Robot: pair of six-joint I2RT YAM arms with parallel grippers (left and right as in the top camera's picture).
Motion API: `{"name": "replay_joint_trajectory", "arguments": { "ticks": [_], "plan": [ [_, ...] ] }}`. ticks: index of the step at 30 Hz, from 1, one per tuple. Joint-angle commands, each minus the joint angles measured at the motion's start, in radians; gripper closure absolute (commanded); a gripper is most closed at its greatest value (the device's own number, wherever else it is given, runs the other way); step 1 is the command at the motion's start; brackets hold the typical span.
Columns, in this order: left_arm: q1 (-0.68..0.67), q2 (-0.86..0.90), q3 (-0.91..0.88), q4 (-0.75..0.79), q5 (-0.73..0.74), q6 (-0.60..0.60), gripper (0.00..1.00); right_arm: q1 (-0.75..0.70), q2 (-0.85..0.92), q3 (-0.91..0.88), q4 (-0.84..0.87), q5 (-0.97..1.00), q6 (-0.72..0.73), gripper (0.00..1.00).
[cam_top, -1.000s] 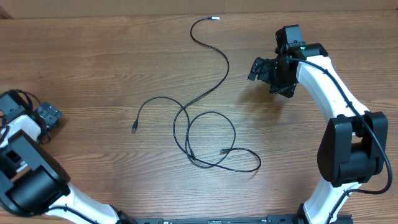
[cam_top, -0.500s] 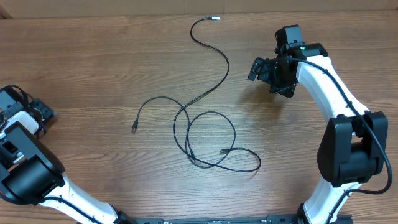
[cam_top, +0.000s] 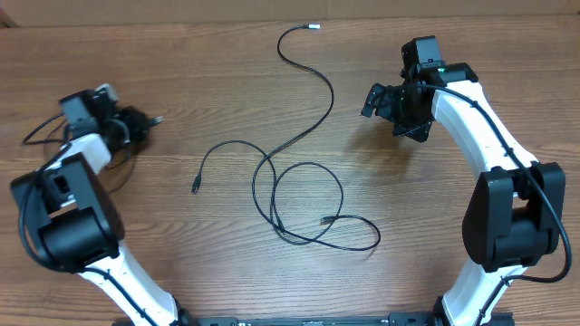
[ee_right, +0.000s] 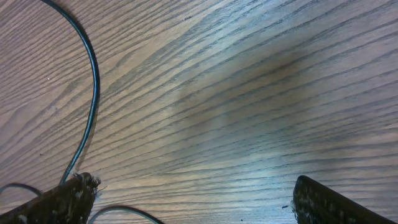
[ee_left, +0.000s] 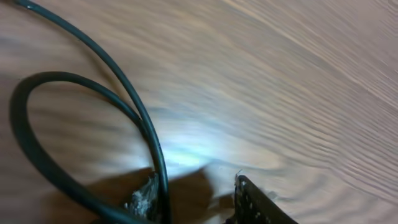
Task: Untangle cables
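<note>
The cables (cam_top: 308, 201) lie as thin black cords in loose crossed loops at the table's middle. One strand winds up to a silvery tip (cam_top: 313, 27), and another arcs left to a small plug (cam_top: 195, 187). My left gripper (cam_top: 149, 119) hovers left of them, apart from that plug. In the blurred left wrist view its fingers (ee_left: 249, 200) stand partly apart over bare wood, gripper (ee_left: 196, 202) holding nothing. My right gripper (cam_top: 379, 100) is wide open to the right of the upper strand. A thin cable (ee_right: 93, 81) runs past its left finger, gripper (ee_right: 199, 205) empty.
A thick black wire (ee_left: 74, 118) curls in a loop close to the left finger in the left wrist view; it looks like a loose cable. The wooden table (cam_top: 181, 72) ends at its far edge along the top.
My left arm has swung from the far left edge up and rightward, nearer the cables, and its jaws have narrowed. The right arm and the cables have not moved.
</note>
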Motion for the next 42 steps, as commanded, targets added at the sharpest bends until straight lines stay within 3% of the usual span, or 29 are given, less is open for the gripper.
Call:
{"name": "replay_joint_trajectory", "arguments": {
  "ticks": [1,3,5,7,10,16,18,19,22,24,27,31,34,42],
  "plan": [
    [-0.040,0.116,-0.065,-0.063,-0.027,-0.024,0.59,0.002,-0.003,-0.002,0.003,0.003,0.000,0.00],
    [-0.040,0.107,-0.037,-0.093,-0.043,-0.031,0.57,0.002,-0.003,-0.002,0.003,0.003,0.000,0.00],
    [-0.026,0.090,0.012,-0.153,-0.045,-0.030,0.39,0.002,-0.003,-0.002,0.003,0.003,0.000,0.00],
    [-0.008,0.065,0.072,-0.228,-0.048,-0.029,0.31,0.002,-0.003,-0.002,0.003,0.003,0.000,0.00],
    [0.022,0.005,0.183,-0.372,-0.094,-0.030,0.04,0.002,-0.003,-0.002,0.003,0.003,0.000,0.00],
    [0.040,-0.169,0.372,-0.599,-0.177,-0.030,0.00,0.002,-0.003,-0.002,0.003,0.003,0.000,0.00],
    [0.031,-0.230,0.387,-0.622,-0.154,-0.031,0.07,0.002,-0.003,-0.002,0.003,0.003,0.000,0.00],
    [0.026,-0.256,0.387,-0.629,-0.129,-0.031,0.16,0.002,-0.003,-0.002,0.003,0.003,0.000,0.00],
    [0.006,-0.318,0.387,-0.686,-0.032,-0.031,0.73,0.002,-0.003,-0.002,0.003,0.003,0.000,0.00],
    [-0.010,-0.338,0.387,-0.760,0.066,-0.039,0.93,0.002,-0.003,-0.002,0.003,0.003,0.000,0.00],
    [-0.048,-0.336,0.380,-0.876,0.175,-0.046,0.96,0.002,-0.003,-0.002,0.003,0.003,0.000,0.00],
    [-0.134,-0.334,0.314,-0.968,0.193,-0.023,0.96,0.002,-0.003,-0.002,0.003,0.003,0.000,0.00],
    [-0.224,-0.333,0.219,-0.986,0.182,0.031,0.96,0.002,-0.003,-0.002,0.003,0.003,0.000,0.00],
    [-0.457,-0.331,-0.014,-0.945,0.106,0.029,0.96,0.002,-0.003,-0.002,0.003,0.003,0.000,0.00]
  ]
}}
